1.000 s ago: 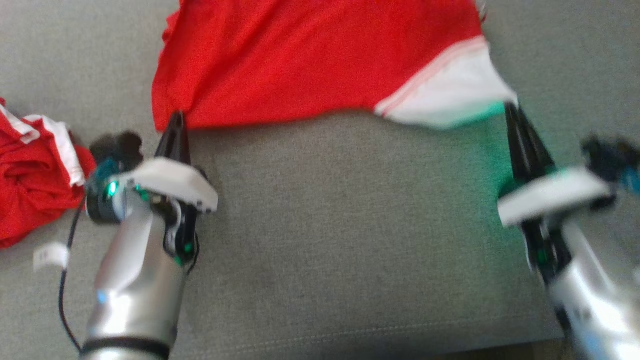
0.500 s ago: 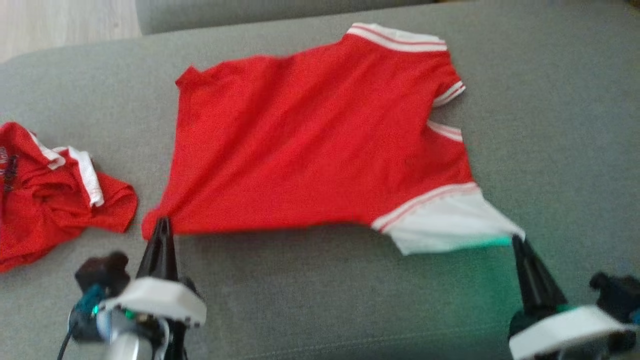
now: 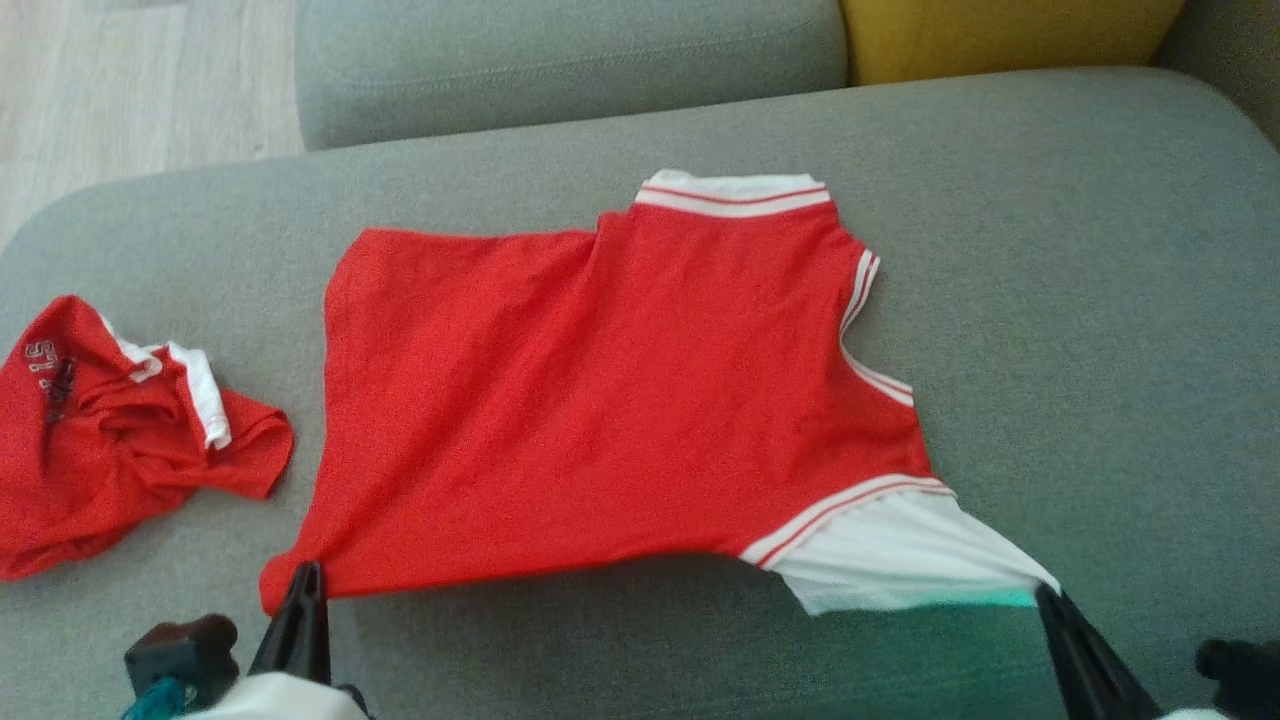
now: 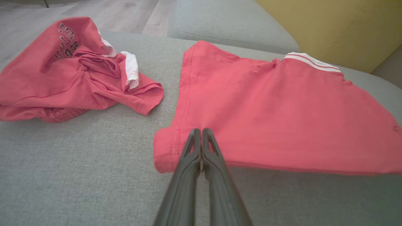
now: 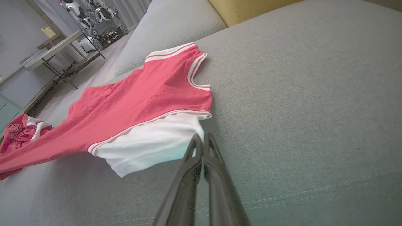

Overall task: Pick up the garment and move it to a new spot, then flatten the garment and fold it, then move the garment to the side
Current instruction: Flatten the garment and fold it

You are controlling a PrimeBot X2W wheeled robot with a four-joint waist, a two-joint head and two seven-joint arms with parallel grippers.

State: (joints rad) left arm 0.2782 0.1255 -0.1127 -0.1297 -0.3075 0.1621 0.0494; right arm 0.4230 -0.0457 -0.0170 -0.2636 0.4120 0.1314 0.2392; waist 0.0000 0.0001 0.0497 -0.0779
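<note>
Two red garments lie on the grey sofa seat (image 3: 1080,300): the spread garment (image 3: 600,400) in the middle, reaching toward the front edge, and one crumpled garment (image 3: 110,440) by the left edge. Both pincers are pressed together on the spread garment: left pincer (image 3: 303,575) pinching its red near corner, right pincer (image 3: 1045,598) its white corner.

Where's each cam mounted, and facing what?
Head view: on the head, looking down at the red white-trimmed jersey on the grey fabric sofa; left gripper and right gripper tips at bottom.
Left wrist view: on left wrist, along its shut fingers pinching the jersey's red corner.
Right wrist view: on right wrist, along its shut fingers pinching the white panel.
Shared: both wrist views show the crumpled red garment.
</note>
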